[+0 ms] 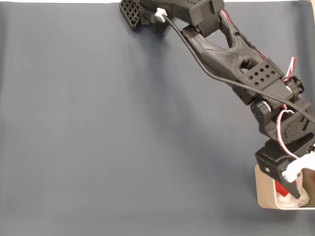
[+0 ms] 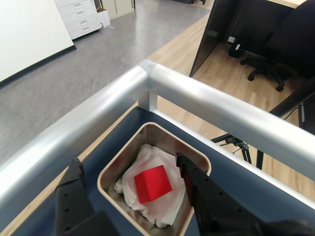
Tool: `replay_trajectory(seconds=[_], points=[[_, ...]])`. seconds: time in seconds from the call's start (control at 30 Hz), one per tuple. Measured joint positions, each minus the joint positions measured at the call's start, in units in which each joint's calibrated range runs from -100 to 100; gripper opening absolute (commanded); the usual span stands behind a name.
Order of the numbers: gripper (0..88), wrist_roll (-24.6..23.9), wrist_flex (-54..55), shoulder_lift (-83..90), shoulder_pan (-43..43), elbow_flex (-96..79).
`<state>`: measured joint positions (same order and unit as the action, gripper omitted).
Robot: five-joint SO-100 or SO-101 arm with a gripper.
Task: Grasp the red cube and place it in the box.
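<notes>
In the wrist view, the gripper point(image 2: 133, 182) hangs over the box point(image 2: 118, 164) with its jaws spread and gripping nothing: left finger point(image 2: 71, 196) outside the beige wall, right finger point(image 2: 197, 189) over the right rim. The red cube point(image 2: 152, 183) rests on the white padding point(image 2: 147, 206) inside the box (placement looks complete). Lift straight up so neither finger catches the rim or drags the padding. In the fixed view, the box point(image 1: 263, 194) sits at the blue mat's point(image 1: 123, 128) lower right corner. No brand, label or writing is legible.
</notes>
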<state>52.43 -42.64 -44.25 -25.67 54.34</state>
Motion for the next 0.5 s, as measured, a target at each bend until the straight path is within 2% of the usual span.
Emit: replay_trajectory(seconds=[0.5], points=[[43.7,0.20,0.00,0.00,0.00,0.00]])
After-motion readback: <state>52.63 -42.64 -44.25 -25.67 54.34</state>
